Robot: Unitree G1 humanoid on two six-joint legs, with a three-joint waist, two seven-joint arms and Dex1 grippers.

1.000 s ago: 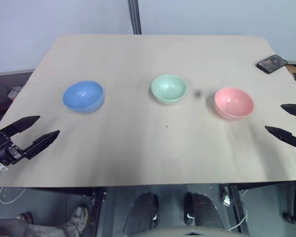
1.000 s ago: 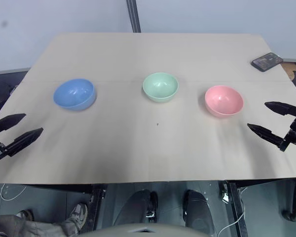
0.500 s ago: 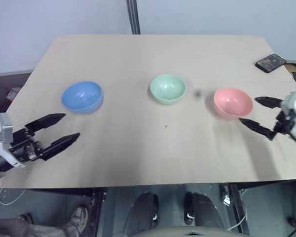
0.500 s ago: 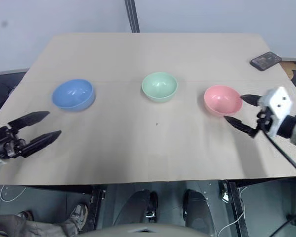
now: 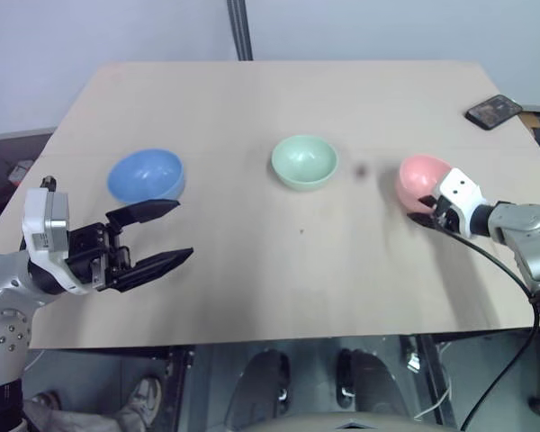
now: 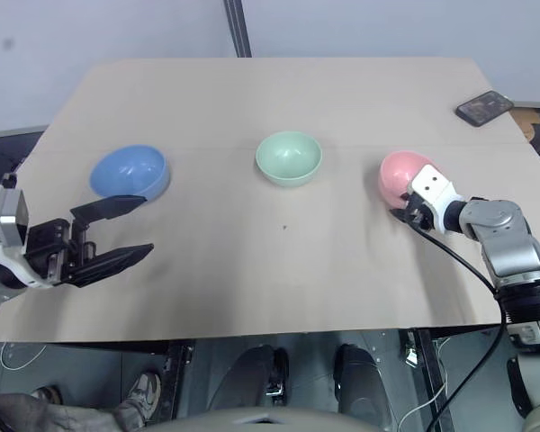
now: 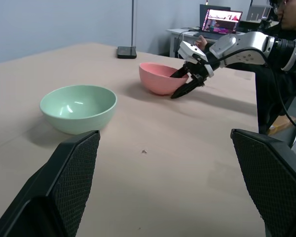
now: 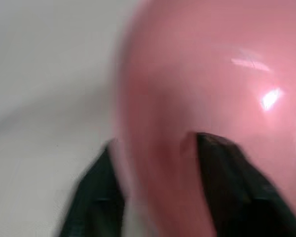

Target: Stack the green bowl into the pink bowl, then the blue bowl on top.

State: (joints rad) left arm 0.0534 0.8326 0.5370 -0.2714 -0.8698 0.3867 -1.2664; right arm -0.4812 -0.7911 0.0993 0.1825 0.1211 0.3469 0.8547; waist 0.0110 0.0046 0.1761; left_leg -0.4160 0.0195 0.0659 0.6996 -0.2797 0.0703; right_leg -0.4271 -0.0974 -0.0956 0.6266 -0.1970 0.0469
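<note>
Right gripper [image 7: 187,83] pinches the pink bowl's [image 5: 420,179] near rim, left gripper [image 5: 153,237] gapes empty just short of the blue bowl [image 5: 145,175], green bowl [image 5: 304,160] sits between them, and no stacking is done yet.

Table [image 5: 252,261]: light wood. Green bowl [image 5: 304,161] at centre; blue bowl [image 5: 146,175] to its left, pink bowl [image 5: 418,180] right, phone [image 5: 495,112] far right corner.
</note>
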